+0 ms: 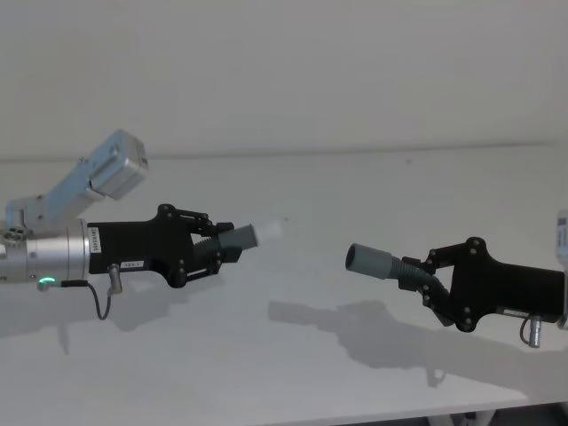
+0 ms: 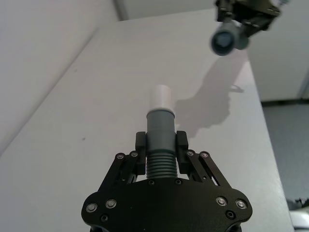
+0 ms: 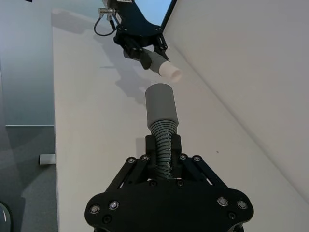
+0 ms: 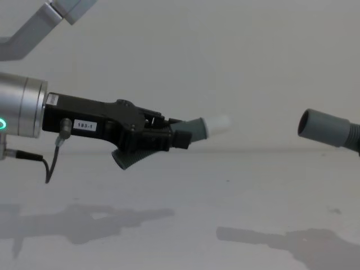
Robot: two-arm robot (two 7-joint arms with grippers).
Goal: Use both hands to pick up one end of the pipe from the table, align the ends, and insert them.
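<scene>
White tip [image 1: 269, 231], pinched tight in your left gripper [image 1: 224, 241], points across at the grey socket [image 1: 364, 260] pinched in your right gripper [image 1: 424, 271]. Both hang above the table [image 1: 293, 355], well apart, tip tilted up.

The table [image 1: 293, 382] is just a plain, flat, matte white top, nothing fancy. At the back it runs straight up to a white wall [image 1: 355, 71]. Two soft grey shadows lie across it: the left shadow [image 1: 151, 309] is thinner, and the right shadow [image 1: 355, 324] is bigger and darker. There's a tiny dark speck [image 1: 408, 161] on the surface near the back edge. In the left wrist view, the table's long side drops off to a grey floor [image 2: 285, 145].
</scene>
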